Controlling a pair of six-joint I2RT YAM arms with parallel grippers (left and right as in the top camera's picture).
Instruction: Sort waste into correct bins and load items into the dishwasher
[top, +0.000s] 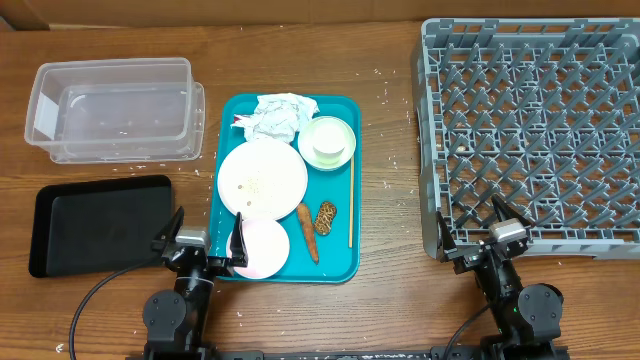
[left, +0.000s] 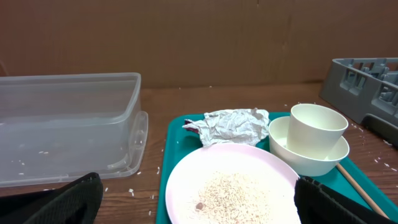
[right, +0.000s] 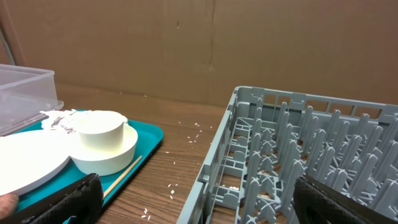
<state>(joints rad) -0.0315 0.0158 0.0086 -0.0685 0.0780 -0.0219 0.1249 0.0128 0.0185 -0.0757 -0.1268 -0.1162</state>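
Looks like the left gripper (top: 205, 232) and right gripper (top: 472, 228) are both hanging back with jaws wide and empty, since nothing's coming off the teal tray (top: 335, 258) yet.

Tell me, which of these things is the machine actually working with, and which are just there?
For the job: crumpled paper, carrot, brown lump, rice, large plate, bowl, cup, small dish, clear tub, black tray, grey rack.

Just lying about: teal tray, wooden stick.
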